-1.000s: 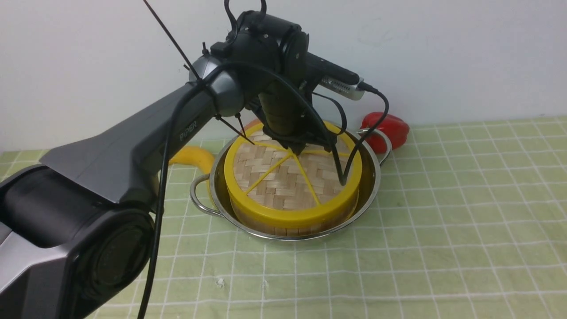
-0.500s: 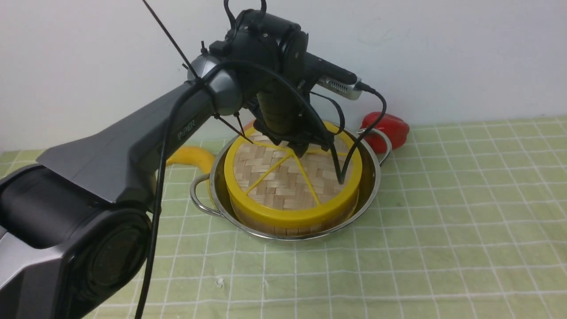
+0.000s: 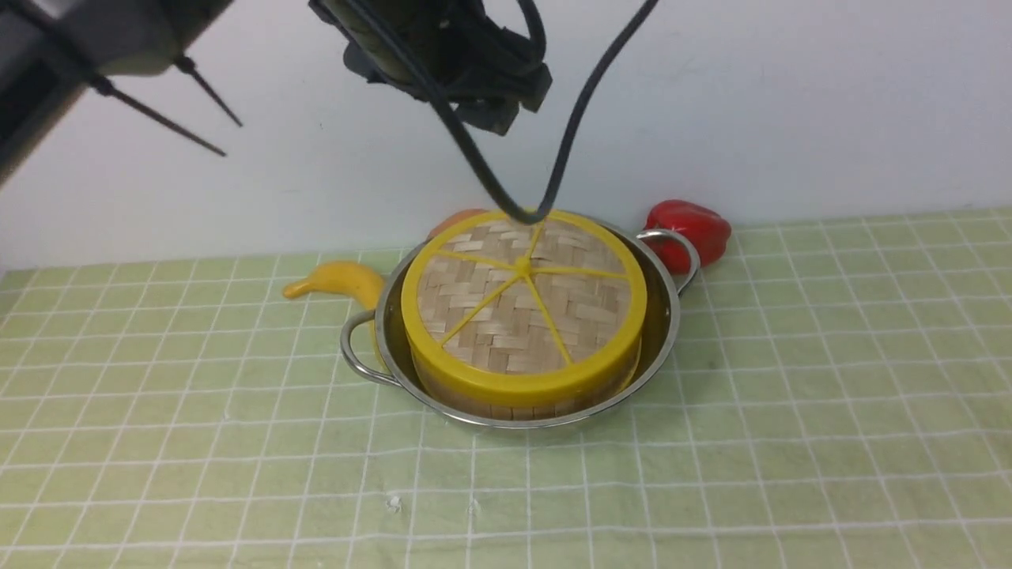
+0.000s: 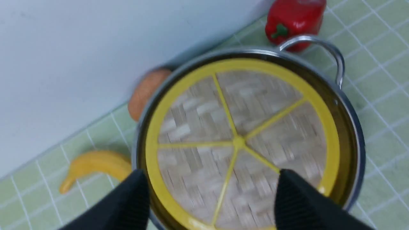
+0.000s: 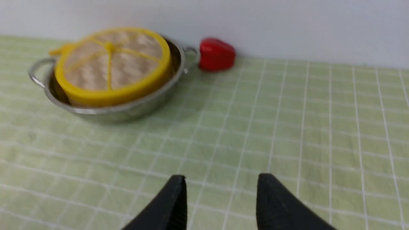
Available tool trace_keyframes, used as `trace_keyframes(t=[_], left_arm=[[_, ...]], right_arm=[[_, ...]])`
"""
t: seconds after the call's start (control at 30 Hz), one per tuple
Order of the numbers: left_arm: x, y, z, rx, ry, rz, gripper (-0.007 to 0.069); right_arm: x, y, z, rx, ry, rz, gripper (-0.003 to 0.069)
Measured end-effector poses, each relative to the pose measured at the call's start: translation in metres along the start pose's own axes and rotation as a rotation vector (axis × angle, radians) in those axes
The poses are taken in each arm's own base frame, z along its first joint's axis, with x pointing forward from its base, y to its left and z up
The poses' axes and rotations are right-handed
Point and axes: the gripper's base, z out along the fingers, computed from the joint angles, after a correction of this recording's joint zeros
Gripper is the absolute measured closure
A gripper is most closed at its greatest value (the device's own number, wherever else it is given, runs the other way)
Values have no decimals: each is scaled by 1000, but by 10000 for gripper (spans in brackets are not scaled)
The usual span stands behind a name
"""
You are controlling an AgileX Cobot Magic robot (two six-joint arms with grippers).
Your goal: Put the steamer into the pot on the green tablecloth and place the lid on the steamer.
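The steel pot stands on the green tablecloth. The bamboo steamer sits inside it, with only its slat wall showing. The woven lid with yellow rim and spokes lies flat on top of the steamer. My left gripper hangs high above the lid, partly cut off by the top edge. In the left wrist view it is open and empty over the lid. My right gripper is open and empty above bare cloth, well away from the pot.
A red bell pepper lies behind the pot's right handle. A yellow banana lies by its left handle, and an orange-brown round thing sits behind the pot. A white wall runs close behind them. A cable loop hangs over the lid's far rim.
My left arm has risen from just above the lid's hub to high at the top of the view. The lid stays on the steamer in the pot.
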Motion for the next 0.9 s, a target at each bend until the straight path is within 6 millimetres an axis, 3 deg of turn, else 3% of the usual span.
trace_keyframes(t=[0.17, 0.27, 0.37, 0.57, 0.63, 0.8, 0.9], left_arm=[[50, -9, 0, 67, 144, -22, 524], [91, -15, -1, 98, 245, -27, 631], [124, -18, -6, 120, 265, -37, 647], [186, -21, -33, 123, 9, -61, 646], [208, -23, -33, 121, -50, -70, 646], [257, -26, -35, 117, -171, -77, 646], [273, -27, -38, 119, -174, -79, 643]], right_arm=[[21, -1, 25, 25, 108, -17, 346], [29, -1, 34, 27, 138, -21, 346], [29, 0, 38, 18, 117, -23, 346], [20, 3, 39, -13, 18, -22, 355], [18, 4, 39, -21, -9, -21, 384], [13, 5, 39, -35, -58, -22, 562], [13, 5, 39, -38, -63, -20, 650]])
